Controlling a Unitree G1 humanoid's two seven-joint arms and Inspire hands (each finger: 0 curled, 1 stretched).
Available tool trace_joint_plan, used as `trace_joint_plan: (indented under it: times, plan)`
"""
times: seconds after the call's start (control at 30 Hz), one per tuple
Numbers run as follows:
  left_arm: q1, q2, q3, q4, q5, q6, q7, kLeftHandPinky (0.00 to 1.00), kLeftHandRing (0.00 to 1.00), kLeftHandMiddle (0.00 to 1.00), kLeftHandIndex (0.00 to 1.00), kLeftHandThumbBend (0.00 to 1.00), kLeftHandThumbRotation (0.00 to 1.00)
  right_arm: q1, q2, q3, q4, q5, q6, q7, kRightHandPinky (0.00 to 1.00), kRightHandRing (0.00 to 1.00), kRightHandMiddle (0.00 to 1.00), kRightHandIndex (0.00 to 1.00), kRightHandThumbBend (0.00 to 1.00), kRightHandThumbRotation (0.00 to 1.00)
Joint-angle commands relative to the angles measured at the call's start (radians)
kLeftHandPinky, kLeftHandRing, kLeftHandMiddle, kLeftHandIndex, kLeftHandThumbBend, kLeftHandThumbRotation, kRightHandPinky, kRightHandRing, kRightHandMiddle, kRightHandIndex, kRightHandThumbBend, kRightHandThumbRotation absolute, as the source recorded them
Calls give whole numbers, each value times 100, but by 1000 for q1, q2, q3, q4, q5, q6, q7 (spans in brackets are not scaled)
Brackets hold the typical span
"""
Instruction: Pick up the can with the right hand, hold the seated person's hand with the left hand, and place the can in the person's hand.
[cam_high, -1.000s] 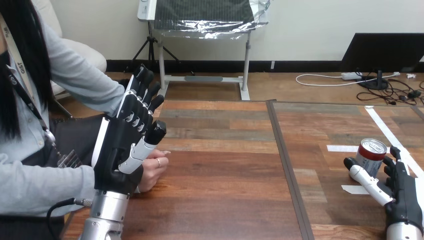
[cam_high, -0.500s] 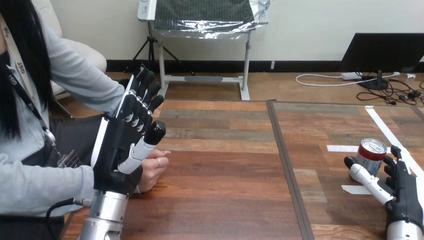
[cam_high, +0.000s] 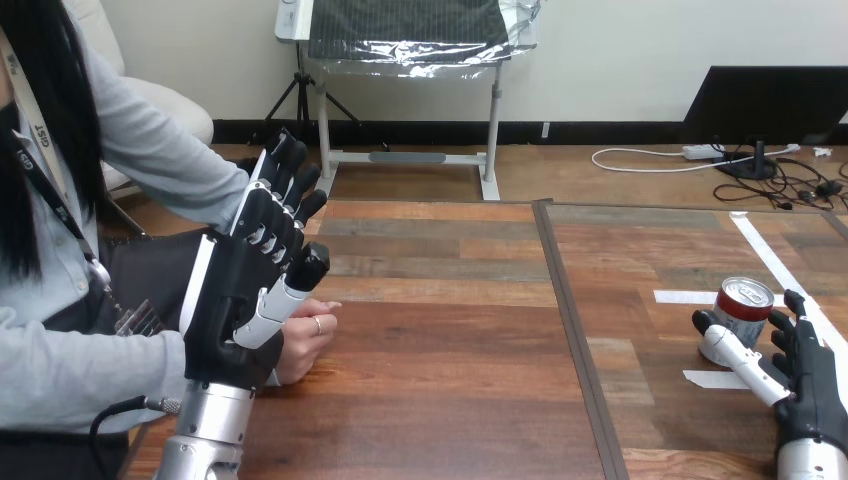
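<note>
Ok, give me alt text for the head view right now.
The right hand sits open beside the upright can on the table, thumb one side, fingers the other, can not lifted. The left hand is raised open in front of the person's hand, which rests on the table, not holding it.
</note>
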Motion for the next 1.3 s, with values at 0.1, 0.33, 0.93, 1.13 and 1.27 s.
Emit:
trace_joint_plan:
  times: [0.1,0.33,0.93,1.13,1.27]
  plan:
    - [-31,16,-3,-52,-1,-11,0,92,95,97,96,100,60,-77,-23,3,14,-8,15,-6,93,93,92,96,100,46]
    - [-31,16,-4,-51,-3,-11,-3,92,95,97,97,100,60,-90,-27,4,13,-9,18,-5,92,93,92,96,100,46]
    - [-26,12,-10,-67,9,-10,15,91,94,96,96,100,60,-131,-31,-4,18,-1,45,-15,85,89,89,93,100,35]
    - [-26,11,-11,-70,5,-9,13,91,94,96,96,100,60,-146,-29,-10,19,9,69,-20,80,87,87,91,100,28]
    - [-27,10,-12,-71,-2,-9,6,91,94,96,96,100,60,-158,-25,-23,19,27,85,-7,78,85,86,89,100,23]
